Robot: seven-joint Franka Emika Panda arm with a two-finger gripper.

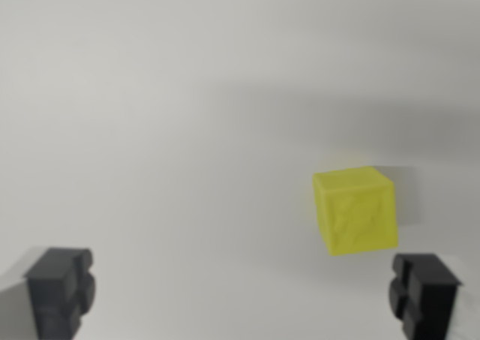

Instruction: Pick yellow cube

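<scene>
Gripper point(241, 295) is hanging over a pale surface point(150, 115), and the camera on the wrist is looking down past its two dark fingers. One finger point(60, 291) is showing at the bottom of the wrist view's left, the other finger point(424, 295) at the bottom of the wrist view's right. They are standing far apart from each other, so the jaws are spread wide, and nothing is sitting between them. Only the lower ends of the fingers are showing (the rest of the arm is lying outside the picture), so the pose of the arm above the wrist cannot be told.

The yellow cube point(355, 211) is resting on the surface toward the wrist view's right, a little above the right finger in the picture. It is not lying in the gap between the fingers: it is sitting near the right finger, just inside of it, and well apart from the left one. Whether the cube and the right finger are touching cannot be told, because the picture is soft; a thin strip of surface is seeming to separate them. The cube is turned slightly, so that its top face and one side face are both showing, and the side face is carrying some raised pattern that is too blurred to read. A faint grey shadow is falling on the surface beside the cube, toward the wrist view's right.
</scene>
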